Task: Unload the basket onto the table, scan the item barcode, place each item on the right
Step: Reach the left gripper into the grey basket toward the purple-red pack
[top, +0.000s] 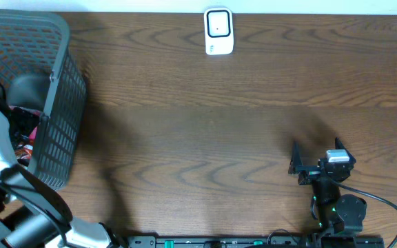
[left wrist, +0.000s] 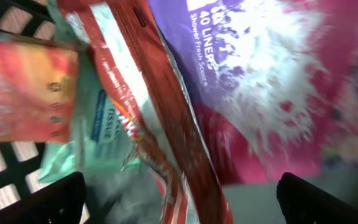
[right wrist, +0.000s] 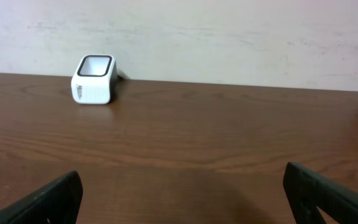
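Surface: dark wood table [top: 219, 138] against a pale wall [right wrist: 229, 37]. A white scanner [top: 218, 32] stands at the far edge, mid-table. A grey mesh basket [top: 60, 117] sits at the left end.

Legible text, left wrist view:
- Purple pack [left wrist: 260, 81]: "40 LINERS", "Shower Fresh Scent".
- Pale green pack [left wrist: 142, 112]: blue label reading "TISSUE".
- Orange pack [left wrist: 23, 93]: print too blurred to read.

All three lie in the basket, well apart from the scanner. The left gripper [left wrist: 182, 196] hangs close above them, fingers spread, nothing clamped; contact cannot be determined. The right gripper [right wrist: 182, 193] is at the near right, facing the scanner, fingers apart and empty.
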You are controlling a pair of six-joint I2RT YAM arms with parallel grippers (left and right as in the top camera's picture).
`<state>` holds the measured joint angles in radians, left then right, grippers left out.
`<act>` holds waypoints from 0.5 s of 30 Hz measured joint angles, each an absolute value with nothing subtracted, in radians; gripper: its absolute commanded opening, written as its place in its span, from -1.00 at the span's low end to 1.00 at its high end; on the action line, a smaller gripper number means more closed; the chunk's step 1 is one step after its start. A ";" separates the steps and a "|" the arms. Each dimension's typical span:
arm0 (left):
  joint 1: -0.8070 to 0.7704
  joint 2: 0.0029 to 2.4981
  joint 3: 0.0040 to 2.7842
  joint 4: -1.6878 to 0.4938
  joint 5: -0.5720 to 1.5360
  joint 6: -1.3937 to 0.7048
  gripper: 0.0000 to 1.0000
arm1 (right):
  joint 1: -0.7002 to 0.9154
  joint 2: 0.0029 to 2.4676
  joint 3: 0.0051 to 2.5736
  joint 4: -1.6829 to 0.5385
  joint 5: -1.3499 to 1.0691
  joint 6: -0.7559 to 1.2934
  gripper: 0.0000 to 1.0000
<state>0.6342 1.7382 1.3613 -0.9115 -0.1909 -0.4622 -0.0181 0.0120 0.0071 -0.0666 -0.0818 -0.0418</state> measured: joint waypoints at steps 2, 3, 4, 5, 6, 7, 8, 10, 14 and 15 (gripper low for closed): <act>0.634 1.769 1.361 -0.904 -0.200 -0.483 0.96 | -0.018 0.012 0.007 -0.067 -0.082 -0.042 0.99; 0.634 1.784 1.361 -0.899 -0.204 -0.492 0.89 | -0.018 0.012 0.007 -0.066 -0.082 -0.042 0.99; 0.634 1.802 1.361 -0.894 -0.208 -0.498 0.64 | -0.018 0.012 0.007 -0.066 -0.081 -0.042 0.98; 0.634 1.815 1.361 -0.891 -0.208 -0.503 0.41 | -0.018 0.012 0.007 -0.067 -0.082 -0.042 0.99; 0.634 1.830 1.362 -0.886 -0.206 -0.506 0.11 | -0.018 0.012 0.007 -0.066 -0.081 -0.042 0.99; 0.634 1.839 1.364 -0.882 -0.202 -0.514 -0.06 | -0.018 0.012 0.007 -0.066 -0.082 -0.042 0.99; 0.633 1.847 1.368 -0.881 -0.195 -0.522 -0.41 | -0.018 0.012 0.007 -0.066 -0.081 -0.042 0.98; 0.633 1.854 1.373 -0.882 -0.181 -0.527 -0.84 | -0.018 0.012 0.007 -0.066 -0.082 -0.042 0.99; 0.644 1.853 1.382 -0.907 -0.172 -0.525 -0.86 | -0.018 0.012 0.007 -0.067 -0.082 -0.042 0.98; 0.646 1.851 1.386 -0.916 -0.160 -0.524 -0.86 | -0.018 0.012 0.007 -0.066 -0.081 -0.042 0.98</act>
